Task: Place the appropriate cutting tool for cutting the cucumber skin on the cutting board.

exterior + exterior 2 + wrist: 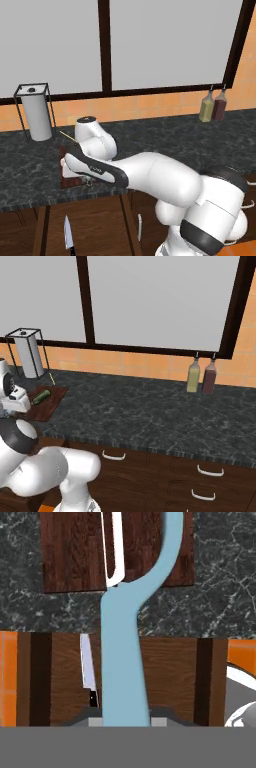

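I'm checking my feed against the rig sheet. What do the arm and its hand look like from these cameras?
The arm is glossy white, built of fat rounded links with dark grey to black bands at the joints. No cables are visible. The hand shows as two small dark fingertips with pale grey pads at the bottom of the hand view.

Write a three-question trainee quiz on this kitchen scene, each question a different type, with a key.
1. True or false: the peeler is held in the gripper.
2. Multiple choice: where does the knife lie? A) on the cutting board B) below the counter edge, down by the cabinets C) beside the two bottles
3. Fill in: the cucumber rests on the ____.

Key: 1 true; 2 B; 3 cutting board.
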Available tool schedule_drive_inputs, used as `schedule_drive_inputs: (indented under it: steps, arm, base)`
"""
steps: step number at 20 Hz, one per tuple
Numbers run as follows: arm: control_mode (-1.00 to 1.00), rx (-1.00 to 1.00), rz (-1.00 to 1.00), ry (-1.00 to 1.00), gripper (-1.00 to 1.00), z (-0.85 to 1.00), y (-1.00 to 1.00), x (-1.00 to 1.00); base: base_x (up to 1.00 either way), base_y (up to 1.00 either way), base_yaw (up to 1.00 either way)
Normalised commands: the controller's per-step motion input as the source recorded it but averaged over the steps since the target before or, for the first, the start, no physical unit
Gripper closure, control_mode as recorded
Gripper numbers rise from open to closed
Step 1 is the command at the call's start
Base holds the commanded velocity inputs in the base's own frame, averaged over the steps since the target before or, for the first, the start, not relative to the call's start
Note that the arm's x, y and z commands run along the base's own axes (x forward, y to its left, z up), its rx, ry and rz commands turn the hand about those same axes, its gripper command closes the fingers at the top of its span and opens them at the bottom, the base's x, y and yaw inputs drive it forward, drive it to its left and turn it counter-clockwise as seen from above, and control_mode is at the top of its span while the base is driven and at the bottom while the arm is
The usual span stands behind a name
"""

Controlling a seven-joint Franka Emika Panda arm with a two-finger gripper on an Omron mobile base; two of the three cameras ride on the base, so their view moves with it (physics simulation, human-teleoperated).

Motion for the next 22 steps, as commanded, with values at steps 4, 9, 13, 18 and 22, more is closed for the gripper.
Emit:
schedule_drive_inputs:
  steps: [4, 9, 13, 18, 22]
  arm:
    - [-1.00, -0.05, -0.30, 0.00, 1.00, -0.22, 0.00, 0.80]
    - [-1.00, -0.03, -0.24, 0.00, 1.00, -0.51, 0.00, 0.63]
    - [-1.00, 0.00, -0.18, 0.00, 1.00, -0.55, 0.00, 0.57]
    - [-1.00, -0.01, -0.10, 0.00, 1.00, -0.45, 0.08, 0.37]
    - [-1.00, -0.03, -0.01, 0.00, 1.00, -0.41, 0.18, 0.15]
  base:
    - [0.00, 0.00, 0.00]
    - [0.00, 0.00, 0.00]
    - [0.00, 0.00, 0.00]
    - [0.00, 0.00, 0.00]
    - [0.00, 0.00, 0.00]
